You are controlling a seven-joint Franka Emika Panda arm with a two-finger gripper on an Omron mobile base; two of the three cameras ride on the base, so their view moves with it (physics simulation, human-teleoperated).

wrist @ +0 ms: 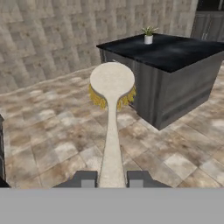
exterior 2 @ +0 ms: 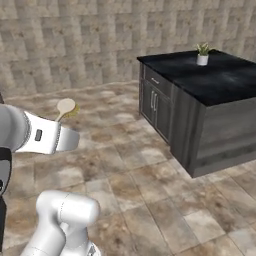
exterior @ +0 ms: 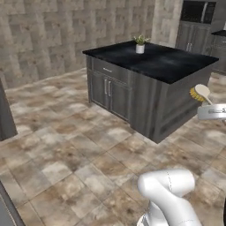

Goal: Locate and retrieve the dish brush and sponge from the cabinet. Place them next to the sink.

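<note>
Left base view: the hand (exterior: 211, 107) is cut off by the right edge of the frame, and its fingers cannot be made out. The dish brush (exterior: 201, 93) rises from it, its round pale head and fringe of yellow bristles seen against the side of the kitchen island (exterior: 154, 103). The white arm rises from the lower right, its rounded elbow joint low in the frame. The island has dark grey wood-grain sides, a drawer above paired doors, and a glossy black worktop (exterior: 163, 62) carrying a small potted plant (exterior: 140, 44). Dark cabinets at the far upper right are partly cropped.

Right base view: the forearm reaches from the left edge toward the centre and hides the hand. Beyond its end, the brush head shows, held above the floor (exterior 2: 130, 165) and well apart from the island. The floor is mottled brown and beige stone tile; the wall (exterior 2: 75, 40) behind is rough beige block.

Hand view: the two dark fingertips (wrist: 85, 179) are closed on the slim, off-white handle near its lower end. The handle runs straight up the frame, widening to the round head with yellow bristles below its rim. The island stands beyond, to the right.
</note>
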